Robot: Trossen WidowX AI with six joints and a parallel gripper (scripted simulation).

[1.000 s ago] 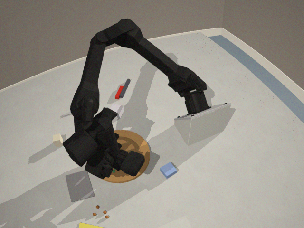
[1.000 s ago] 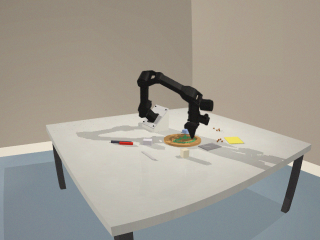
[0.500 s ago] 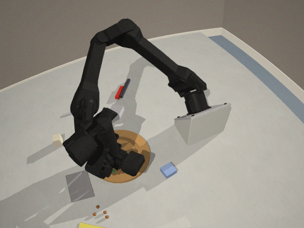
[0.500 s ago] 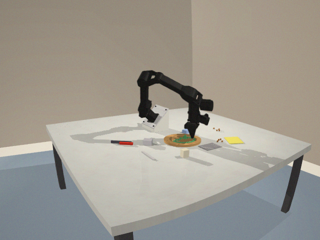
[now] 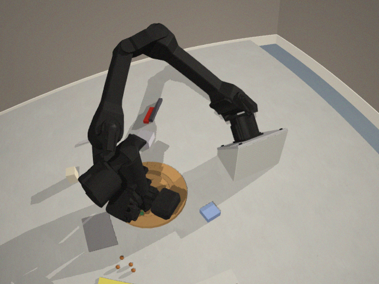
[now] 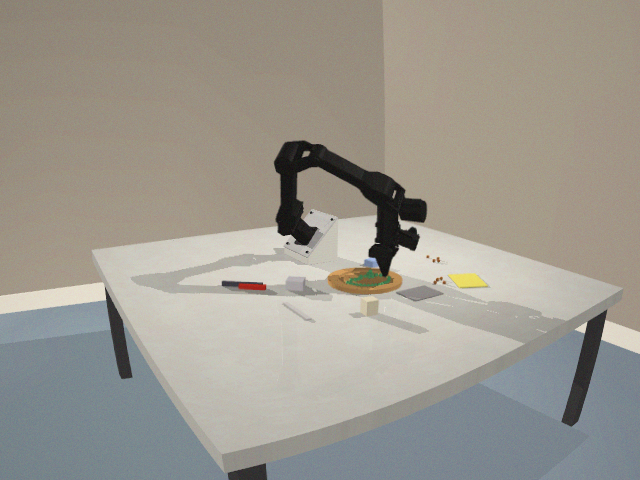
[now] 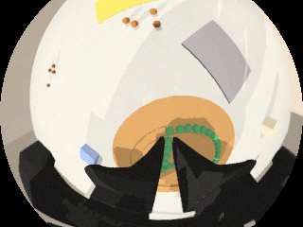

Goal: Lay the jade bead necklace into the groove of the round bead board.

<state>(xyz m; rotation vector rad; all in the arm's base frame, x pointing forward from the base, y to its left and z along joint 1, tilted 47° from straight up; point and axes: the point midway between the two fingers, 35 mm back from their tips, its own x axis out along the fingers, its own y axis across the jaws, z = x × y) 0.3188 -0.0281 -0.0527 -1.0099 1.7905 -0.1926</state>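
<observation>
The round wooden bead board (image 5: 183, 189) (image 6: 334, 282) (image 7: 177, 105) lies flat below the arm. The green jade bead necklace (image 5: 141, 213) (image 6: 382, 280) (image 7: 188, 128) lies over it; in the wrist view its beads curve round the board's right side, and a strand runs down between the fingers. A bare stretch of groove shows at the left. My gripper (image 6: 385, 274) (image 7: 169, 139) is low over the board, shut on the necklace near a bend in the strand. The fingers and arm hide part of the necklace, so whether its beads sit in the groove is unclear.
A blue block (image 5: 209, 211) (image 7: 89, 154), grey flat pad (image 5: 99, 232) (image 7: 218, 59) and cream cube (image 6: 369, 305) surround the board. A pale grey block (image 6: 295, 283), red-and-dark object (image 6: 252, 286), small orange balls (image 7: 134, 24) and yellow sheet (image 6: 467, 280) are farther out.
</observation>
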